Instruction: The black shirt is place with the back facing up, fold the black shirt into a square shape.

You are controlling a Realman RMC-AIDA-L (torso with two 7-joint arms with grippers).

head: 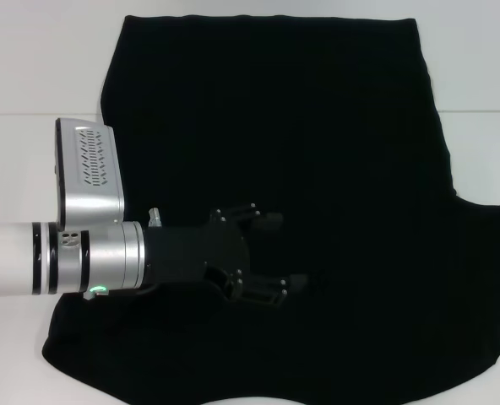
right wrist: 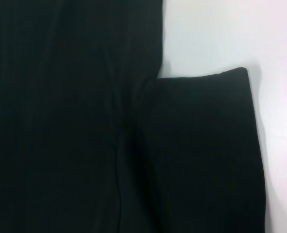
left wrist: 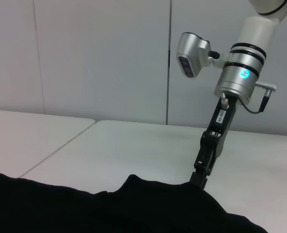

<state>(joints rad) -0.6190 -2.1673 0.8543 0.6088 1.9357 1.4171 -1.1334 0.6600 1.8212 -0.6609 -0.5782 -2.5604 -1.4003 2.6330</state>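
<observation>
The black shirt (head: pixel 317 152) lies spread flat on the white table, plain side up, with no print showing. My left gripper (head: pixel 277 251) is open and empty over the shirt's left-middle part, with its arm reaching in from the left. My right gripper (left wrist: pixel 200 175) is out of the head view. It shows in the left wrist view, pointing down at the far edge of the shirt (left wrist: pixel 134 204). The right wrist view shows one short sleeve (right wrist: pixel 206 145) lying flat beside the shirt's body (right wrist: pixel 61 121).
The white table (head: pixel 30 67) shows bare at the left and at the right (head: pixel 486 84) of the shirt. A seam between table panels (left wrist: pixel 61 145) runs across it. A pale wall (left wrist: pixel 100 58) stands behind the table.
</observation>
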